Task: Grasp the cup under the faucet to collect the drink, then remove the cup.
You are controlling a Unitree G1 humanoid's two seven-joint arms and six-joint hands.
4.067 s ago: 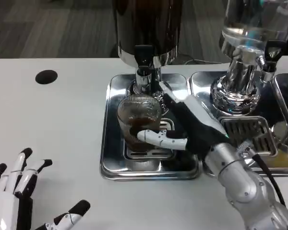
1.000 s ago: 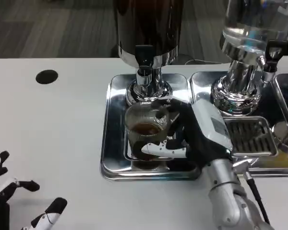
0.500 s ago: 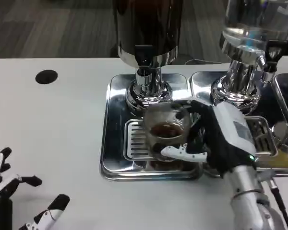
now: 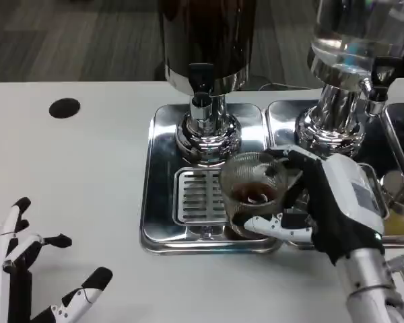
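Note:
A clear ribbed cup (image 4: 253,193) with dark drink in its bottom is held by my right hand (image 4: 326,205), whose fingers wrap its right side and whose thumb crosses below its front. The cup hangs over the right edge of the steel drip tray (image 4: 163,195), to the right of the grate. The dark dispenser's faucet (image 4: 202,84) stands behind and to the left of the cup, with nothing under it. My left hand (image 4: 27,276) lies at the bottom left over the white table, fingers spread, holding nothing.
A second dispenser (image 4: 343,74) with a clear tank stands on its own steel tray (image 4: 283,118) at the right. A black round hole (image 4: 64,108) marks the table at the left. White table surface stretches across the left and front.
My right hand has carried the cup rightward and toward me, away from under the faucet to the tray's right edge. My left hand has risen slightly into the picture.

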